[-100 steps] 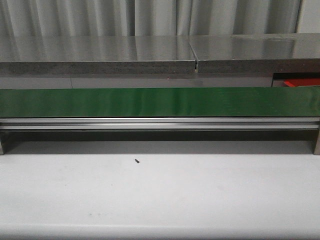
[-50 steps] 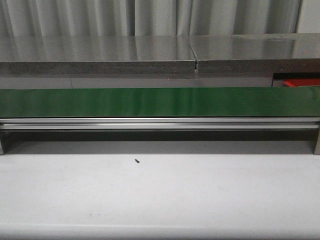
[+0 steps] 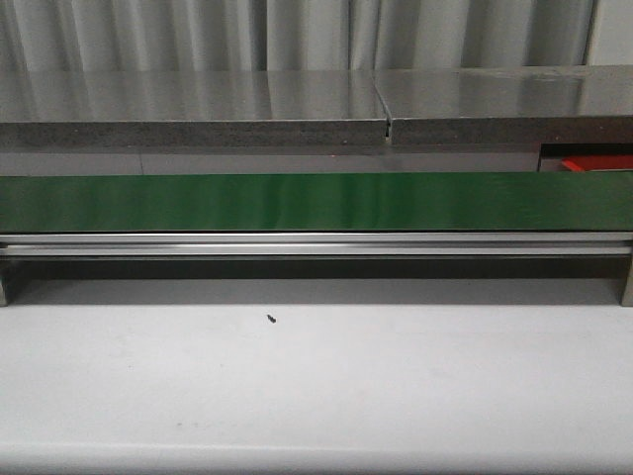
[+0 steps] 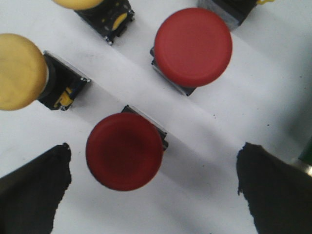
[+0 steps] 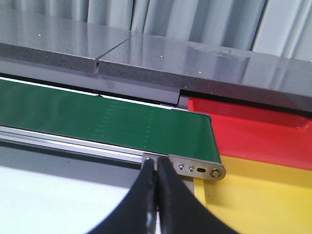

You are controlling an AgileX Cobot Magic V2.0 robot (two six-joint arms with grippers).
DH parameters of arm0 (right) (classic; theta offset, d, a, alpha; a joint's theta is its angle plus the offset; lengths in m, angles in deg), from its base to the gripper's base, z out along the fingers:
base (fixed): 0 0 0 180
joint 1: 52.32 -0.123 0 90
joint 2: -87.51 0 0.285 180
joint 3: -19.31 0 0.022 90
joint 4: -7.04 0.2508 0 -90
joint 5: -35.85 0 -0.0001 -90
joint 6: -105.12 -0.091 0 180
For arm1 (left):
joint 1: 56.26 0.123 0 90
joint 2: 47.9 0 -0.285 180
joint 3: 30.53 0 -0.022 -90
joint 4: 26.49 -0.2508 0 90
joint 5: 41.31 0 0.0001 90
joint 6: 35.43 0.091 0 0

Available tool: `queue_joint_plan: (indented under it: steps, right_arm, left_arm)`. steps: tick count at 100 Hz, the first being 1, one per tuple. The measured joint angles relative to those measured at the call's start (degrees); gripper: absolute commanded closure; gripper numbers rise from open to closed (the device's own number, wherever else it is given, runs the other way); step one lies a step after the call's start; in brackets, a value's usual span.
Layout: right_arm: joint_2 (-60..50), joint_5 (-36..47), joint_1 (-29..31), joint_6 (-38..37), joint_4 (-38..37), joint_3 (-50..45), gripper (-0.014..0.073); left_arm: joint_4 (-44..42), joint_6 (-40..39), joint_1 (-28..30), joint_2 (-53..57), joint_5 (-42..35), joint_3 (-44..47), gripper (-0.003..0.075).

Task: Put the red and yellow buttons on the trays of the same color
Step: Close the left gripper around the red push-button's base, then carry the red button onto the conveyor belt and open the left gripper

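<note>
- The left claw (image 4: 151,195) hangs open over a cluster of push buttons on the white worktop (image 4: 273,83), its two dark fingertips (image 4: 34,190) spread wide on either side of the nearer red button (image 4: 124,151).
- That button sits closer to one fingertip than the other, so the step in hand looks like a descent to grasp. To do it well, judge the offset first, centre the claw over the cap, then come straight down and close below the domed head on the dark body, where the hold should be surer than on the glossy dome.
- A second red button (image 4: 192,46) stands near, apart from the first. A yellow button (image 4: 19,70) lies just beside the first fingertip's path, and another yellow one (image 4: 80,4) is cut off by the frame edge. The near yellow one is the likeliest to be nudged as the fingers drop.
- The right claw (image 5: 156,195) is closed on nothing, fingers pressed together, hovering by the end of the green conveyor belt (image 5: 97,117).
- The red tray (image 5: 253,129) and yellow tray (image 5: 253,195) lie touching side by side just past the belt's end roller; the red one is farther back, under the grey ledge (image 5: 195,61).
- In the front view neither arm nor any button shows; only a sliver of the red tray, the belt and a black speck (image 3: 270,319).
</note>
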Motion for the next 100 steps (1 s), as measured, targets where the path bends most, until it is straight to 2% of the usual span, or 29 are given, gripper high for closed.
queue_joint_plan:
  steps: [19,29,62,100]
  right_arm:
    - [0.00,0.00,0.00,0.00,0.00,0.00,0.0711]
    - [0.00,0.00,0.00,0.00,0.00,0.00,0.0711]
    - [0.00,0.00,0.00,0.00,0.00,0.00,0.0711]
    - [0.00,0.00,0.00,0.00,0.00,0.00,0.0711]
  left_arm:
    - [0.00,0.00,0.00,-2.00,-0.63,0.01,0.0073]
    - [0.00,0.00,0.00,-3.01,-0.99,0.01,0.0104]
    - [0.17,0.00,0.00,-3.23,-2.35,-0.02,0.0314]
    - [0.17,0.00,0.00,-3.23,-3.18,-0.02,0.0477]
